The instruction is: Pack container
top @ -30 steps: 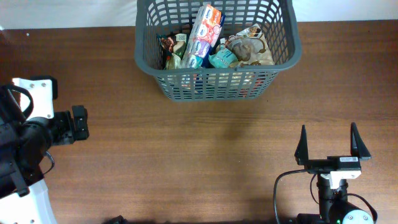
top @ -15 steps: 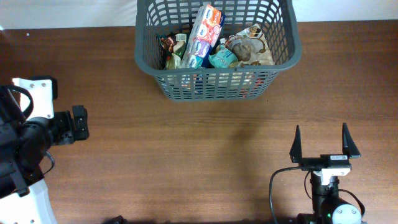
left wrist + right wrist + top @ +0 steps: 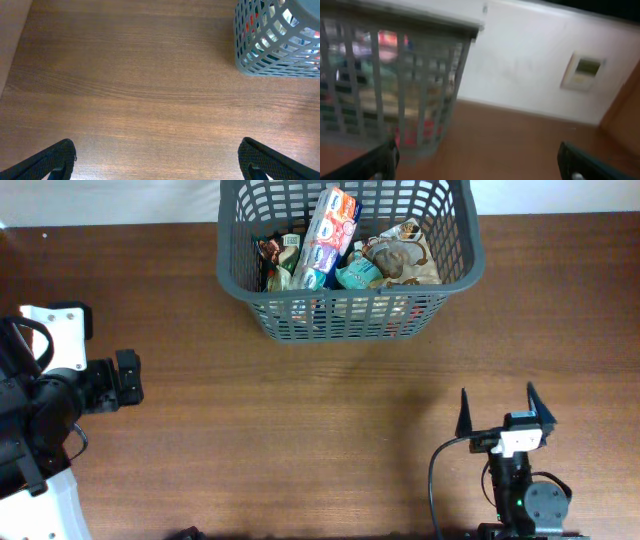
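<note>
The brown wooden table (image 3: 330, 420) fills most of the overhead view. The container (image 3: 340, 317), a dark grey slotted basket, stands at twelve o'clock on it, against the far edge and well apart from both my arms. Several food packets lie inside. A tall packet (image 3: 327, 235) in white, red and blue leans near the middle, with a brown packet (image 3: 402, 255) at its three o'clock. A teal packet (image 3: 355, 275) sits between them, and a dark packet (image 3: 270, 255) is at nine o'clock (other colours show through the slots, but I cannot tell what they are). My left gripper (image 3: 133, 378) hangs at nine o'clock over the table, jaws spread wide with nothing between them. Its wrist camera shows the basket's corner at one o'clock. My right gripper (image 3: 498, 408) sits at five o'clock, fingers pointing toward the basket, likewise gaping and empty. Its wrist view is blurred, with the basket at ten o'clock.
</note>
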`<state>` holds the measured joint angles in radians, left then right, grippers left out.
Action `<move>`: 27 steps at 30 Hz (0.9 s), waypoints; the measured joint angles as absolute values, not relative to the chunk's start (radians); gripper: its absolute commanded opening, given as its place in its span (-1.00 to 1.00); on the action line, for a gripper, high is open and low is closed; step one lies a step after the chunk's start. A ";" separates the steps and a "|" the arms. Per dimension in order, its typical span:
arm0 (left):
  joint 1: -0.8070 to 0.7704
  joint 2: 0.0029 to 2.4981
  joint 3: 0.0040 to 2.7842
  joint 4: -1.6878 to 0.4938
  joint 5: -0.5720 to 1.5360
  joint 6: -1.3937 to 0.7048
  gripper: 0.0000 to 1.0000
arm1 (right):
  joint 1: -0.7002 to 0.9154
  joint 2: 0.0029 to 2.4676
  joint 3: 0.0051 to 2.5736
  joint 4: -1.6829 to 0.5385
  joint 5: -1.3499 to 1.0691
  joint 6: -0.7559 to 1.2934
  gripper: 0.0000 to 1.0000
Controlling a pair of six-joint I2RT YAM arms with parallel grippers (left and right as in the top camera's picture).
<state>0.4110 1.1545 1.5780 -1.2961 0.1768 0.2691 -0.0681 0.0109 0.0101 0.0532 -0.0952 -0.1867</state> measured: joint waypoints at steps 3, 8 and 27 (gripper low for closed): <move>0.411 1.155 1.578 -1.296 0.177 0.269 0.99 | -0.068 0.011 0.010 -0.022 -0.096 -0.186 0.98; 0.411 1.155 1.578 -1.296 0.177 0.269 0.99 | -0.068 0.011 0.010 -0.064 -0.094 -0.186 0.98; 0.411 1.155 1.578 -1.296 0.176 0.269 0.99 | -0.068 0.011 0.010 -0.064 -0.091 -0.186 0.98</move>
<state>0.4110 1.1545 1.5780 -1.2961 0.1764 0.2691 -0.0681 0.0109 0.0101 -0.0643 -0.0906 -0.1864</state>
